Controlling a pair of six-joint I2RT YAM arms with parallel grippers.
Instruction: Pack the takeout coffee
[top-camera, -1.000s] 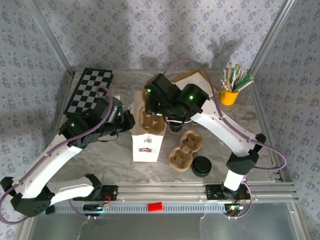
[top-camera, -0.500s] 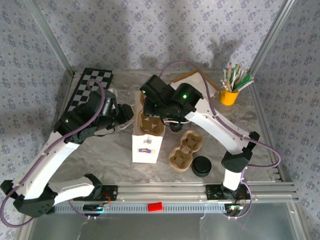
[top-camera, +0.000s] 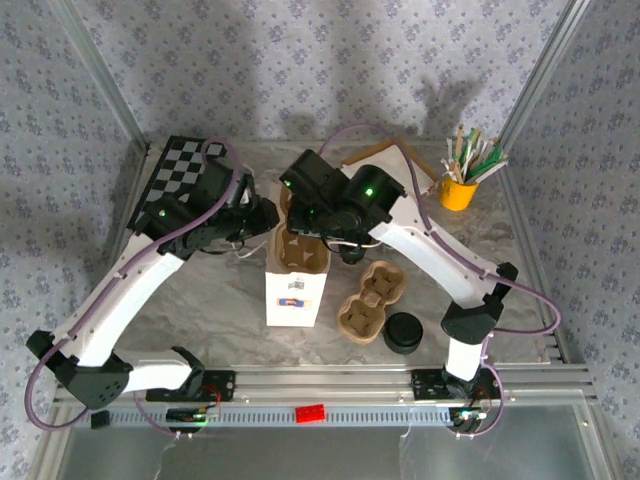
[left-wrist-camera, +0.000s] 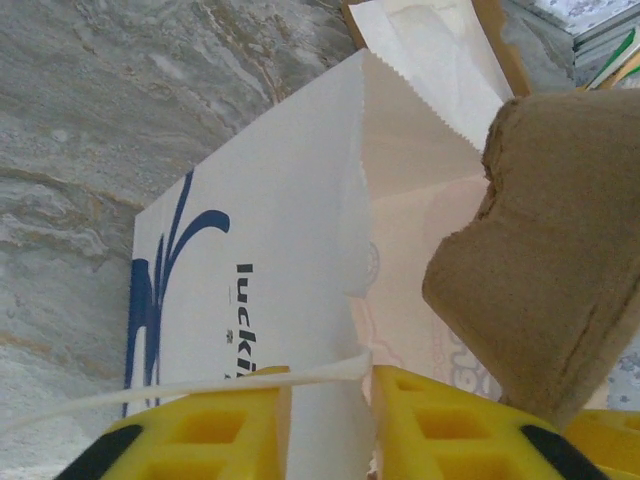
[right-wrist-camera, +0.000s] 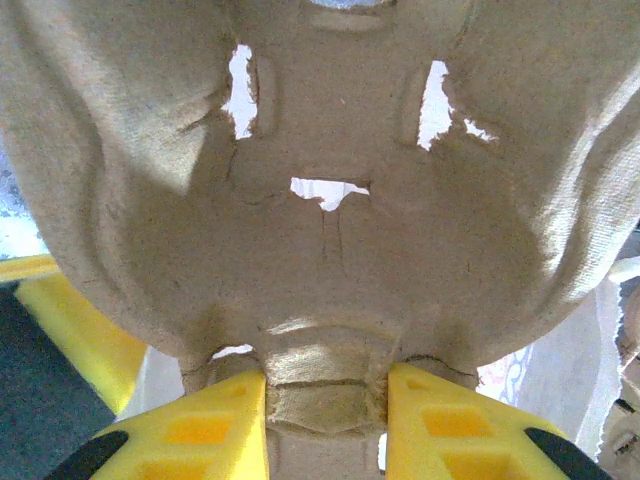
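Observation:
A white paper bag (top-camera: 293, 296) with a blue logo stands mid-table, mouth up. A brown pulp cup carrier (top-camera: 301, 250) sits in its mouth. My right gripper (top-camera: 312, 228) comes down from above and is shut on the carrier's centre post (right-wrist-camera: 327, 400), and the carrier (right-wrist-camera: 330, 130) spreads wide above its yellow fingers (right-wrist-camera: 215, 430). At the bag's left rim, my left gripper (top-camera: 268, 218) is closing on the bag wall (left-wrist-camera: 270, 260), the white string handle (left-wrist-camera: 200, 395) lying across one finger. The carrier's edge (left-wrist-camera: 540, 250) hangs just right of that wall.
A second pulp carrier (top-camera: 368, 303) lies right of the bag with a black lidded cup (top-camera: 403, 333) beside it. A yellow cup of stirrers (top-camera: 459, 190) stands back right. A checkerboard (top-camera: 180, 180) lies back left, and brown paper (top-camera: 385, 160) behind the arms.
My left arm has swung toward the back, its gripper sliding slightly right along the bag's rim. The right gripper and carrier moved a little down.

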